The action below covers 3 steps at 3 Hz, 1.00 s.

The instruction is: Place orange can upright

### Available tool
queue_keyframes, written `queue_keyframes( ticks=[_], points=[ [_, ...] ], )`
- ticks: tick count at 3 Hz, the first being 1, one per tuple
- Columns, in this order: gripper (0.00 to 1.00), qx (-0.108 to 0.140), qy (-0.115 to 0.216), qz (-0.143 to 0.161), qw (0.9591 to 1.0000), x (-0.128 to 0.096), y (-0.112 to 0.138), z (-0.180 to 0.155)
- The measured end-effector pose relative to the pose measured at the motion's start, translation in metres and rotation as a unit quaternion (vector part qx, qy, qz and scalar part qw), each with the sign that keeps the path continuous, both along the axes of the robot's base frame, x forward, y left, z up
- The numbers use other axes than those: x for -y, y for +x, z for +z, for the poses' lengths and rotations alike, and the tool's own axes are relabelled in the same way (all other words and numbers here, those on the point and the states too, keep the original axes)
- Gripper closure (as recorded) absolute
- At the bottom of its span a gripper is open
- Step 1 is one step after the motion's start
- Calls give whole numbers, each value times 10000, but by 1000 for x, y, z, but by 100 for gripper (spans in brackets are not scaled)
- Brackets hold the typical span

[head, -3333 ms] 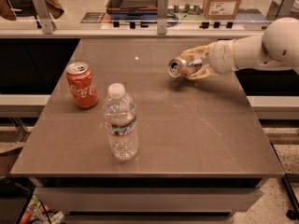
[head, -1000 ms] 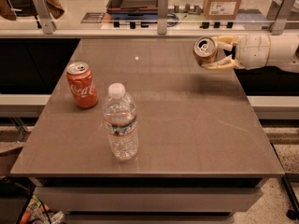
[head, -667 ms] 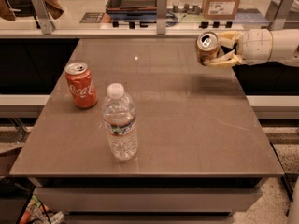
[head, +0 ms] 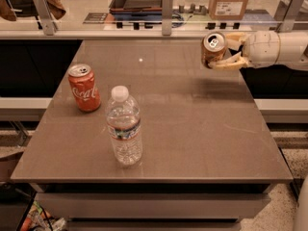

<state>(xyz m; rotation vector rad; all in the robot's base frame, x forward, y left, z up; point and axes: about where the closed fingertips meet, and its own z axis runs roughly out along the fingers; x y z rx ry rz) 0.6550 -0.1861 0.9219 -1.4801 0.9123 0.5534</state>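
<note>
The orange can is a golden-tan soda can with a silver top. It hangs in the air above the far right part of the grey table, nearly upright, its top tilted a little toward the camera. My gripper reaches in from the right edge and is shut on the can's side. One cream finger shows below the can, another behind it.
A red Coca-Cola can stands upright at the table's left. A clear plastic water bottle stands upright in front of it, near the middle. A glass partition with metal posts runs along the far edge.
The gripper has lifted the orange can off the table and turned it from lying sideways to nearly upright, carrying it up and to the right.
</note>
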Motion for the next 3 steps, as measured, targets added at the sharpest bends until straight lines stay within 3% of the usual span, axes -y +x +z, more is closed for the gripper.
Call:
queue_keyframes(
  ticks=[1, 2, 3],
  points=[
    [100, -315, 366, 249, 9985, -5, -8, 7],
    [100, -834, 469, 394, 9946, -10, -15, 10],
    [100, -1537, 330, 336, 9870, -15, -17, 1]
  ],
)
